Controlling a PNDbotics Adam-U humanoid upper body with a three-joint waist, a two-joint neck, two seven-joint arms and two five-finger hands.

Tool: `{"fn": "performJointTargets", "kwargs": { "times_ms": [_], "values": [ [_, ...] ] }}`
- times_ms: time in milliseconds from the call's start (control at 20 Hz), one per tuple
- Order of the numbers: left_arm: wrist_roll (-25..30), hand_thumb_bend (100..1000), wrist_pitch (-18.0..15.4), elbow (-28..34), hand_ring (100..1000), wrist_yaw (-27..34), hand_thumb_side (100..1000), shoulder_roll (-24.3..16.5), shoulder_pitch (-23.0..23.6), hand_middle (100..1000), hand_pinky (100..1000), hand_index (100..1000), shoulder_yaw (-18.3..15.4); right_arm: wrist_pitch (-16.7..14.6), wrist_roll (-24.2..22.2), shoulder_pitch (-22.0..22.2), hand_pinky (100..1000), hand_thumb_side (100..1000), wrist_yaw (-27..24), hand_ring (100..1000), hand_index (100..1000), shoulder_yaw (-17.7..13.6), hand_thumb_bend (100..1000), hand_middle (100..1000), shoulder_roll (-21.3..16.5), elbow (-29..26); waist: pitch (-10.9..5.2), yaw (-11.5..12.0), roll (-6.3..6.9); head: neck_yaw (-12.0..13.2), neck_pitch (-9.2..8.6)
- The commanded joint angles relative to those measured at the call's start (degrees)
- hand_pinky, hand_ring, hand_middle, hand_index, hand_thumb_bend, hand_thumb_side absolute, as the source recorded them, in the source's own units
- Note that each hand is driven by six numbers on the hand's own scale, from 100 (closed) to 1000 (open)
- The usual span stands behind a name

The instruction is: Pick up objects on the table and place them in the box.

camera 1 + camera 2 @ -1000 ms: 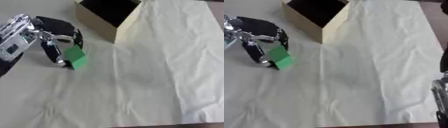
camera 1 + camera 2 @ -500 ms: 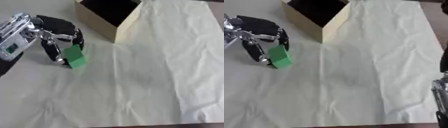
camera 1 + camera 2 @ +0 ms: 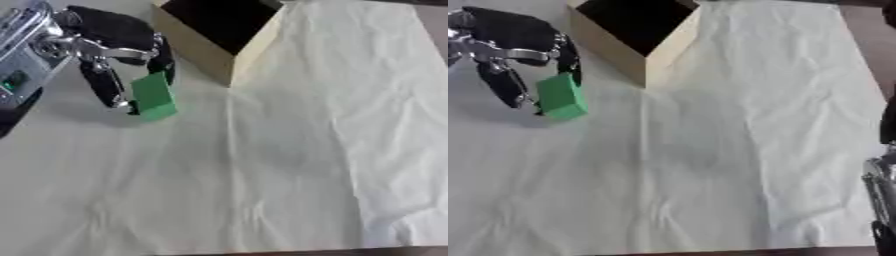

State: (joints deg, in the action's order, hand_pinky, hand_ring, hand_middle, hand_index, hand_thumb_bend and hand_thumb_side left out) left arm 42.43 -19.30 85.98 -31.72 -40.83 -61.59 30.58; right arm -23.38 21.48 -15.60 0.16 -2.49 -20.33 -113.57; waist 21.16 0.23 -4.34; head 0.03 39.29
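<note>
Here left robot hand (image 3: 109, 47) pinches unlabelled green block (image 3: 154, 96).

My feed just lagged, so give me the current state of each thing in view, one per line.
Left hand: fingers curled round the green block.
Green block: tilted, pinched in the left hand, beside the box.
Box: open at the top, inside dark, nothing visible in it.
Cloth: spread over the table, wrinkled.
Right hand: idle at the right edge, fingers unclear.

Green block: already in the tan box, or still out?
Out. The green block is pinched by the left hand, beside the open tan box.
</note>
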Motion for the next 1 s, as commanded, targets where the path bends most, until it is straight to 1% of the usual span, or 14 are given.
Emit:
{"fn": "performJointTargets", "kwargs": {
  "times_ms": [50, 300, 550, 600, 650, 800, 1000],
  "values": [
    [-0.2, 100, 1.6, 1.8, 586, 1.2, 100, -0.2, -2.0, 458, 448, 520, -2.1, 0.1, 0.2, -0.2, 799, 871, -0.1, 719, 823, -0.7, 100, 597, -1.3, -1.0, -1.73, 0.1, 0.2, -0.1, 0.09],
    [-2.3, 100, 4.7, 2.1, 576, 2.1, 100, 1.1, -3.4, 453, 430, 514, -4.7, 0.0, 0.4, 0.0, 798, 869, 0.0, 720, 823, -0.9, 100, 597, -1.4, -1.0, -2.25, 0.1, 0.17, -0.1, -0.09],
    [-6.1, 100, 7.8, -0.9, 561, 1.3, 107, 3.5, -5.5, 447, 406, 508, -7.2, -0.1, 0.5, -0.1, 798, 867, -0.1, 721, 823, -1.0, 100, 598, -1.4, -1.0, -2.46, 0.0, 0.06, -0.2, -0.79],
    [-6.8, 100, 8.2, -1.7, 561, 1.0, 193, 4.1, -6.0, 445, 404, 507, -7.6, -0.2, 0.5, -0.1, 798, 867, -0.1, 721, 823, -1.0, 100, 598, -1.4, -1.0, -2.44, -0.1, 0.06, -0.2, -0.95],
    [-7.4, 100, 8.6, -2.6, 562, 0.7, 115, 4.7, -6.6, 445, 405, 507, -7.9, -0.2, 0.5, -0.2, 798, 867, -0.1, 721, 823, -1.0, 100, 598, -1.4, -1.0, -2.37, -0.2, 0.07, -0.1, -1.17],
    [-9.1, 100, 9.1, -5.8, 559, -1.0, 127, 6.6, -8.6, 443, 398, 506, -8.7, -0.3, 0.4, -0.6, 799, 866, -0.2, 721, 823, -1.0, 100, 598, -1.4, -1.0, -2.01, -0.6, 0.12, 0.3, -1.98],
    [-12.1, 100, 10.0, -10.8, 555, -4.2, 141, 9.0, -11.1, 440, 388, 505, -10.6, -0.4, 0.4, -1.1, 798, 867, -0.3, 720, 823, -1.0, 100, 597, -1.3, -1.0, -1.25, -1.3, 0.17, 1.1, -3.3]
  ]
}}
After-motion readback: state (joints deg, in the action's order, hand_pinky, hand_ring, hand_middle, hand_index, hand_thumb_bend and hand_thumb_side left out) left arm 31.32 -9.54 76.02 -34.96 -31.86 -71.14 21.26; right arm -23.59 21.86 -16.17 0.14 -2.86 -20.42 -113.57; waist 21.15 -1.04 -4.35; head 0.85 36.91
